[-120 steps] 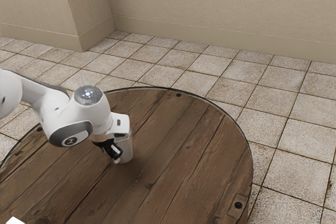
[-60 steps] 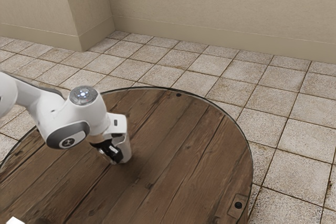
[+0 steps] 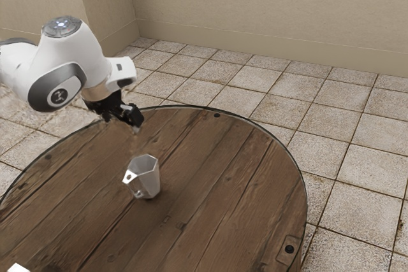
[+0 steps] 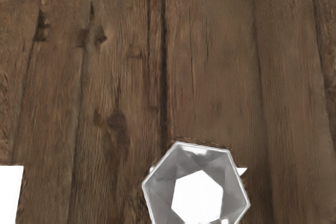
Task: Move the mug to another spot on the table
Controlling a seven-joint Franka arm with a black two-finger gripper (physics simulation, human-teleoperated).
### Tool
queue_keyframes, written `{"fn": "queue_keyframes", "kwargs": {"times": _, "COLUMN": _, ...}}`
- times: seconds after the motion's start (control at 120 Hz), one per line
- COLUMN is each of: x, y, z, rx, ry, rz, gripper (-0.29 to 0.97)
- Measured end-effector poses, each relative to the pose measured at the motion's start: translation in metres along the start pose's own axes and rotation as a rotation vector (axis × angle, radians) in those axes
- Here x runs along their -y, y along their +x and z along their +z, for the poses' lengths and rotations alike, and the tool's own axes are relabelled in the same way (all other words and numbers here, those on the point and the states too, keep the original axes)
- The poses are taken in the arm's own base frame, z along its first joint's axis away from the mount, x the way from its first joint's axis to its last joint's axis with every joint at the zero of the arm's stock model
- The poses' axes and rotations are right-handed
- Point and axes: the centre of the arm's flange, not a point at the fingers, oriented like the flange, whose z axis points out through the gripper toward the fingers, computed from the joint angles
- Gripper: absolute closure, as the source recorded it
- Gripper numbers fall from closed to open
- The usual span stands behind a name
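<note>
The mug point(image 3: 143, 176) is standing upright on the round wooden table point(image 3: 223, 176), left of the table's middle. Its faceted grey body is square on the boards and its handle points left. Nothing is touching it!

The gripper point(image 3: 130, 119) hangs in the air well above the tabletop, up and to the far side of the mug, and it is carrying nothing. Whether it is spread or closed cannot be told from this angle.

From the hand's own camera, the mug point(image 4: 195, 190) sits just below the hand. Its six-sided rim faces straight up, with plain wood grain point(image 4: 210, 51) beyond it and a white patch point(image 4: 10, 192) off to one side.

So where does the task stand? The mug rests free on the table with the arm clear of it, which reads like a finished set-down. If this is the new spot, little is left but to pull away. If it is not, the whole job of descending, gripping and carrying is yet to come.
</note>
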Motion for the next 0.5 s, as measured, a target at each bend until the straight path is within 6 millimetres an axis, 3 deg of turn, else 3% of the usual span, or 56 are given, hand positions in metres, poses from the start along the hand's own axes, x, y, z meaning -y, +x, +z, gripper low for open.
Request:
{"fn": "queue_keyframes", "kwargs": {"times": 0.117, "x": 0.03, "y": 0.09, "z": -0.045, "rx": 0.024, "ry": -0.015, "rz": -0.157, "gripper": 0.01}}
{"fn": "queue_keyframes", "kwargs": {"times": 0.225, "x": 0.04, "y": 0.136, "z": -0.057, "rx": 0.089, "ry": -0.038, "rz": -0.221, "gripper": 0.0}}
{"fn": "queue_keyframes", "kwargs": {"times": 0.367, "x": 0.048, "y": 0.161, "z": -0.032, "rx": 0.224, "ry": -0.053, "rz": -0.233, "gripper": 0.0}}
{"fn": "queue_keyframes", "kwargs": {"times": 0.5, "x": 0.049, "y": 0.167, "z": -0.036, "rx": 0.268, "ry": -0.075, "rz": -0.198, "gripper": 0.0}}
